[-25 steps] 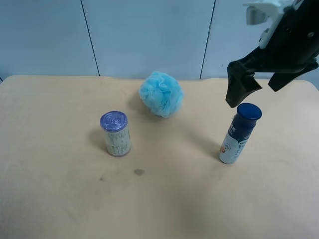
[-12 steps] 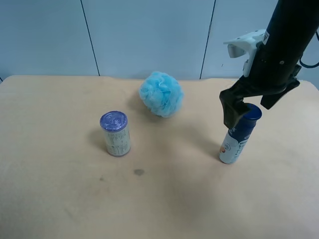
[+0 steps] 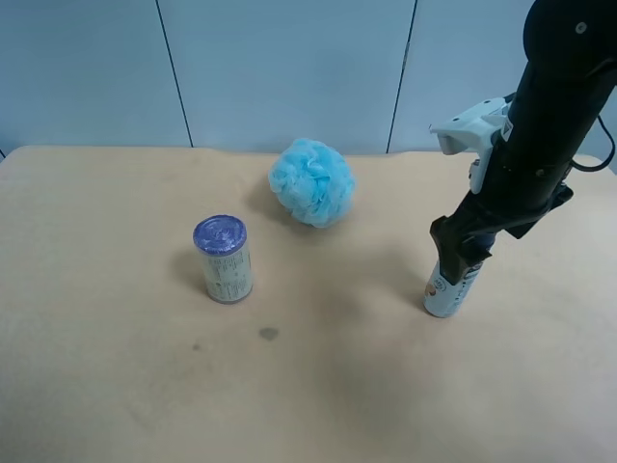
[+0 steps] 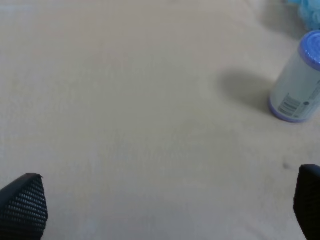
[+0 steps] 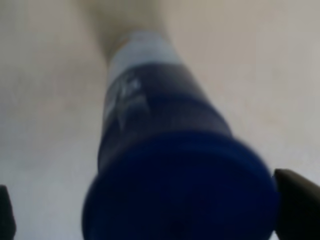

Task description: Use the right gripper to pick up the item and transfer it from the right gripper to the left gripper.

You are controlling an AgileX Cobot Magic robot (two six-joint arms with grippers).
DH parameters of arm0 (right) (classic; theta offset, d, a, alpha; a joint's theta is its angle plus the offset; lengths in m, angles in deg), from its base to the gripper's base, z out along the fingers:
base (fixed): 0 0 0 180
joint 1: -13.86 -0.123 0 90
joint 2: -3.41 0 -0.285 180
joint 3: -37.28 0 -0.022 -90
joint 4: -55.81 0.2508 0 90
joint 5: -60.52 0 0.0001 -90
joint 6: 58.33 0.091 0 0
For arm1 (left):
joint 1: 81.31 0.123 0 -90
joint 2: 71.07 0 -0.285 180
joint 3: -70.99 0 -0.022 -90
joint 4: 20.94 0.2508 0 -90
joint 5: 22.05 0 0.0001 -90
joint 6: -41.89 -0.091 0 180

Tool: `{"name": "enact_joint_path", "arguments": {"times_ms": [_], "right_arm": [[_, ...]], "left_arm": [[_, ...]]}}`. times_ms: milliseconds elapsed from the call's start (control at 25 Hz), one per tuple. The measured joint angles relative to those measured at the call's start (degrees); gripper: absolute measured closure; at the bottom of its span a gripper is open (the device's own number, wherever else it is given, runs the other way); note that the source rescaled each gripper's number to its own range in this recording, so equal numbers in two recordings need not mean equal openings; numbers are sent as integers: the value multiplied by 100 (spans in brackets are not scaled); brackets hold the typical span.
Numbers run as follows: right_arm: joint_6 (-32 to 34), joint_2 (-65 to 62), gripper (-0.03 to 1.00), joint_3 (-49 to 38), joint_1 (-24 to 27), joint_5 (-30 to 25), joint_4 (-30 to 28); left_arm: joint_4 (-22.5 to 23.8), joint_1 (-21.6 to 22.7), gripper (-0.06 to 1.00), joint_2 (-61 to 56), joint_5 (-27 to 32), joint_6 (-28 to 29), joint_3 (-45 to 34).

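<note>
The item (image 3: 448, 289), a slim bottle with a dark blue cap and a white lower part, stands upright on the table at the exterior high view's right. My right gripper (image 3: 463, 253) has its black fingers down on either side of the bottle's upper part, which hides the cap from the high camera. In the right wrist view the blue cap (image 5: 175, 195) fills the space between the fingertips (image 5: 297, 200), and the right gripper (image 5: 150, 212) is open. My left gripper (image 4: 165, 205) is open over bare table, with nothing between its fingers.
A short purple-lidded can (image 3: 224, 258) stands left of centre and also shows in the left wrist view (image 4: 297, 82). A fluffy light-blue bath puff (image 3: 310, 181) lies behind the middle of the tan table (image 3: 145, 386). A pale blue wall runs along the back.
The right arm has come down from above the bottle, so its open fingers now straddle the bottle's cap and upper body. The bottle, can and puff have not moved.
</note>
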Motion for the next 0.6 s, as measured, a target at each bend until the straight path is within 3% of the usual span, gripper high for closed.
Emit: {"name": "enact_joint_path", "arguments": {"times_ms": [240,600], "right_arm": [[-94,0,0,0,0,179,0],[-95,0,51,0,0,253,0]], "left_arm": [[0,0,-6,0,0,0,0],[0,0,-6,0,0,0,0]]}}
